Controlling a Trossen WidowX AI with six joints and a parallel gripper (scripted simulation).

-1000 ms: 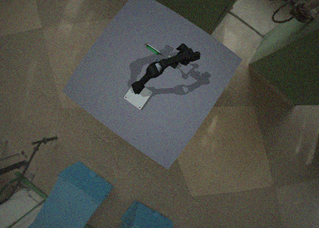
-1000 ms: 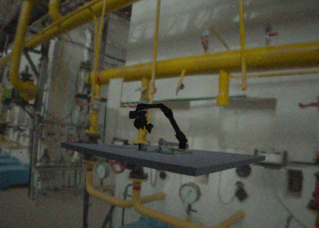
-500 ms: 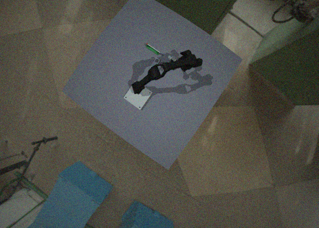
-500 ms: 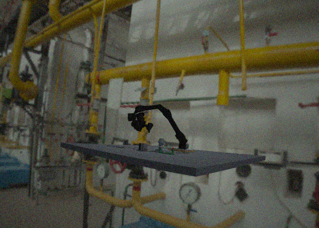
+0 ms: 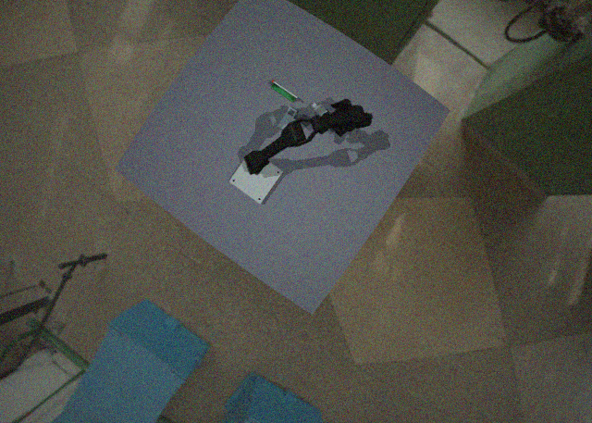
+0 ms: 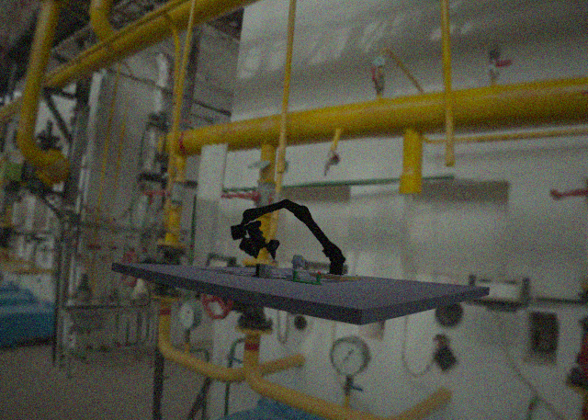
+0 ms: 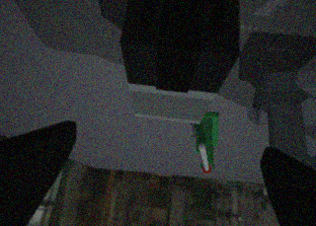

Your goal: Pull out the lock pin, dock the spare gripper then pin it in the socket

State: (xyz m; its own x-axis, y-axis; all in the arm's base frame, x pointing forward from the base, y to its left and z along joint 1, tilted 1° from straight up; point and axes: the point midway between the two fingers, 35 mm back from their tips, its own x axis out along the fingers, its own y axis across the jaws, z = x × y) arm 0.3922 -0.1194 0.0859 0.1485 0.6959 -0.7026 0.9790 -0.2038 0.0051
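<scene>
Pincer [image 5: 343,117] [image 6: 267,253] [image 7: 168,142]: open, its black fingers well apart at either side of the wrist view, nothing between them; raised above the counter in the exterior view.
Arm [image 5: 299,131] [image 6: 306,216]: arched over the counter, bent down toward the pincer at its far end.
Dark shape [image 7: 182,38]: fills the upper middle of the wrist view, a pale band [image 7: 168,108] along its lower edge; which part it is, I cannot tell.
Green holder [image 5: 283,91] [image 6: 305,281] [image 7: 211,129]: on the counter; the exterior view shows its short uprights, which the top view flattens into a strip.
Rod [image 5: 285,88] [image 7: 203,157]: slim, white, red at one end, lying along the green holder; whether it is the lock pin, I cannot tell.
Pale pieces [image 5: 290,113] [image 5: 316,106]: near the rod's plain end, partly lost in shadow; socket and spare gripper cannot be told apart there.
Grey upright [image 6: 298,262]: rises behind the green holder in the exterior view only.
Dark-sided block [image 6: 263,270]: low, beside them.
Base plate [image 5: 255,189]: white, squarish, under the arm's foot, plainest from the top.
Counter [image 5: 305,246] [image 6: 360,306] [image 7: 99,142]: violet-grey; the exterior view adds its thick edge.
</scene>
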